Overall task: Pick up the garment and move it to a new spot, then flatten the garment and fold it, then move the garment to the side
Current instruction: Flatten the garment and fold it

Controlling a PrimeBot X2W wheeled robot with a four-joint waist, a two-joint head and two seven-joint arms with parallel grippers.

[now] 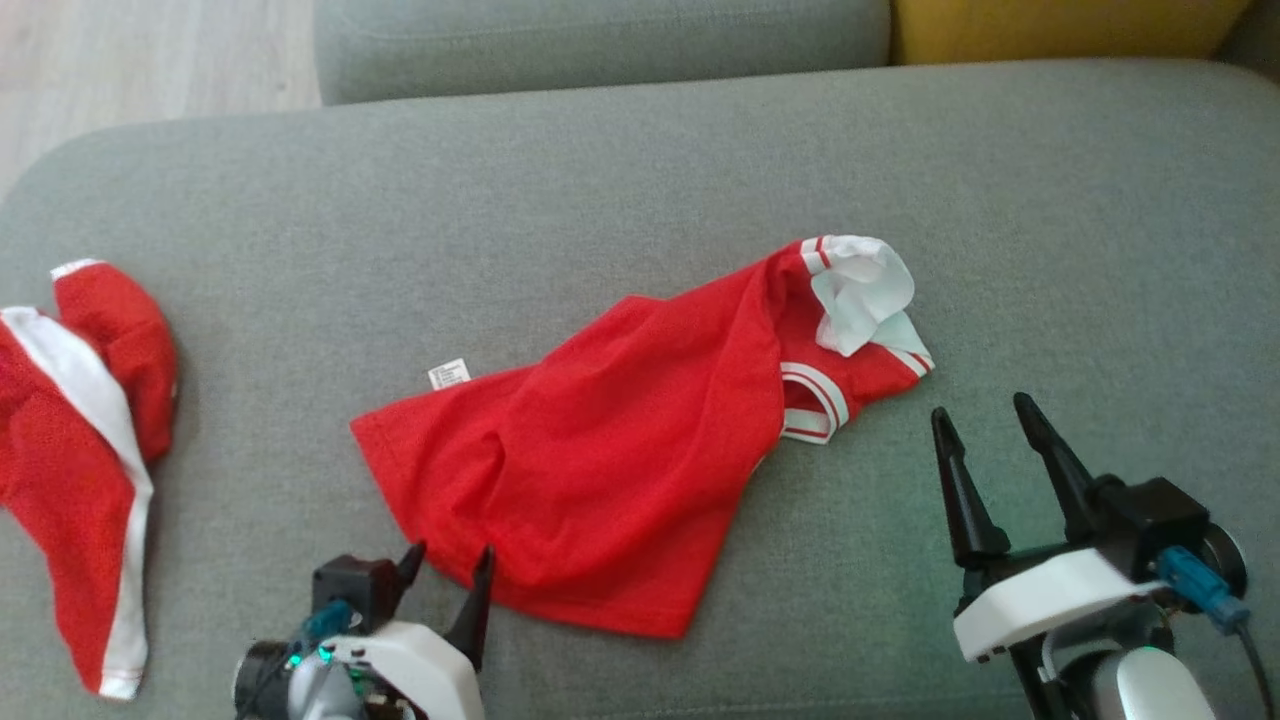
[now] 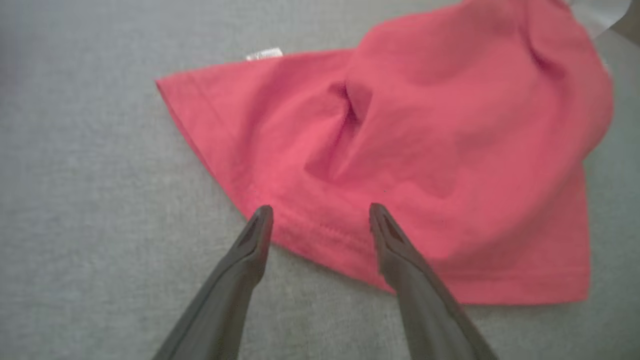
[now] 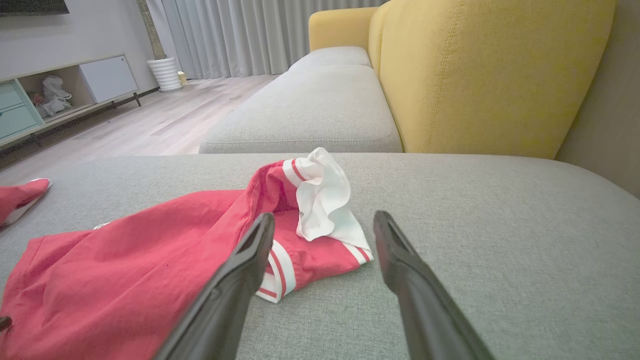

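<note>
Grey sofa cushion (image 1: 640,160) under red garment (image 1: 620,450), second garment (image 1: 70,440)

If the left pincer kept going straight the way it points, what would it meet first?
Probably the near hem of the red shirt: the open left pincer points at it, though its height above the cloth is unclear.

The red garment (image 1: 620,450) lies crumpled on the grey sofa cushion (image 1: 640,170), hem toward the robot, with white-striped trim and a white sleeve bunched at its far end.
</note>
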